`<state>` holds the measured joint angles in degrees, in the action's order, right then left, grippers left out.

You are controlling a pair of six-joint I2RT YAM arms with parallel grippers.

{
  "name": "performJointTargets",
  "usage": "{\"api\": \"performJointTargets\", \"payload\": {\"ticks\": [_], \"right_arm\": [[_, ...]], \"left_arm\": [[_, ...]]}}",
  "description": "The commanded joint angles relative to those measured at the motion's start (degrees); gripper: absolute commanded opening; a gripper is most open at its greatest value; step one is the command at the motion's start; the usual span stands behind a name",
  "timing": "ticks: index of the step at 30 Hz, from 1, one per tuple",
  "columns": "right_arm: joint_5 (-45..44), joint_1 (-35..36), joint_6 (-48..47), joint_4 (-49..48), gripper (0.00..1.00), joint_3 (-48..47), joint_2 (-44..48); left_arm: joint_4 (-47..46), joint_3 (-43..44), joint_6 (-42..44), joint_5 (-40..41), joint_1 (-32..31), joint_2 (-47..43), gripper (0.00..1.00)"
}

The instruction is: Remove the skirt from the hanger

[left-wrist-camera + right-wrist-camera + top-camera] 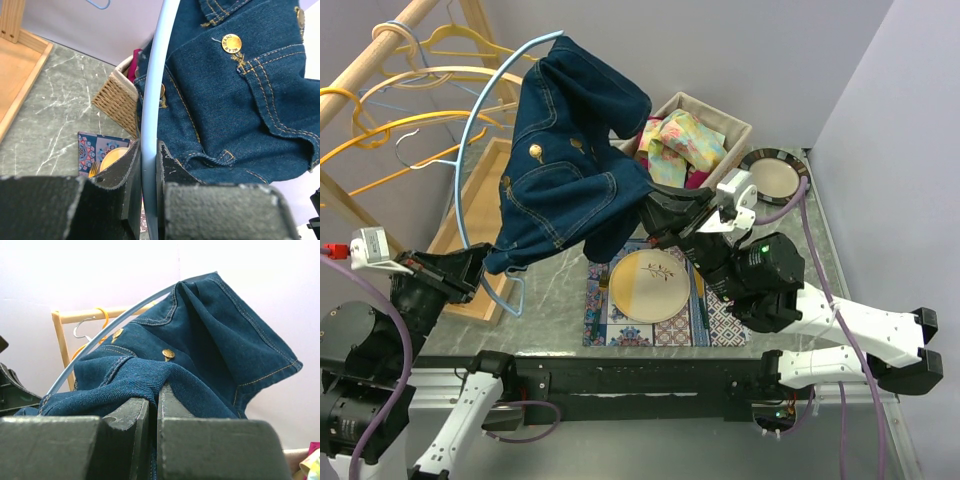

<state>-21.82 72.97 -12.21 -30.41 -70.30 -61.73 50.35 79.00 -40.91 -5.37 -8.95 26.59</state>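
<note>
Two grips share the work here. Your left gripper (149, 167) has its jaws closed on the pale blue hanger (151, 100), pinning the wire so it cannot follow the cloth. Your right gripper (154, 407) is pinched tight on a fold of the denim skirt (570, 160), ready, I judge, to draw it off. The skirt drapes over the hanger's upper arm, held in the air above the table (550, 300), between the wooden rack (355, 80) and the wicker basket (715, 108). The hanger's long axis runs from your left jaws up and away toward the far right; the skirt's bulk hangs toward your right gripper.
</note>
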Motion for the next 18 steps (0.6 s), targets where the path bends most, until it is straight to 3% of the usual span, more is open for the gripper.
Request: {"api": "performJointTargets", "payload": {"ticks": [1,5,6,9,10,11,14,18], "right_arm": [[-11.14,-4.06,0.43,-25.41,0.00,-7.74,9.89],[-1.94,-4.15,3.32,-16.28,0.00,-11.77,7.95],[2.01,-4.06,5.16,-9.21,0.00,-13.53,6.55],[19.67,-4.15,8.85,2.78,0.00,-19.95,3.48],[28.94,-4.15,10.00,3.86,0.00,-20.66,2.85],[31.90,-4.15,11.14,4.57,0.00,-21.80,2.33],[36.76,-4.06,15.37,5.46,0.00,-24.52,0.30],[31.07,-3.98,16.16,-2.96,0.00,-23.57,-1.89]], "left_arm": [[5.30,0.27,7.51,11.27,0.78,-1.01,0.01],[1.95,0.28,7.86,5.83,0.95,-1.54,0.01],[1.25,0.10,8.21,4.07,1.13,-1.71,0.01],[-1.30,0.10,9.17,-0.16,1.39,-2.15,0.01],[-2.00,0.19,9.52,-0.95,1.39,-2.24,0.01],[-3.05,0.45,9.62,-2.27,1.48,-2.07,0.01],[-4.55,0.28,10.14,-3.77,1.65,-1.72,0.01],[-4.29,-1.04,10.76,-3.08,1.66,-0.75,0.01]]}}
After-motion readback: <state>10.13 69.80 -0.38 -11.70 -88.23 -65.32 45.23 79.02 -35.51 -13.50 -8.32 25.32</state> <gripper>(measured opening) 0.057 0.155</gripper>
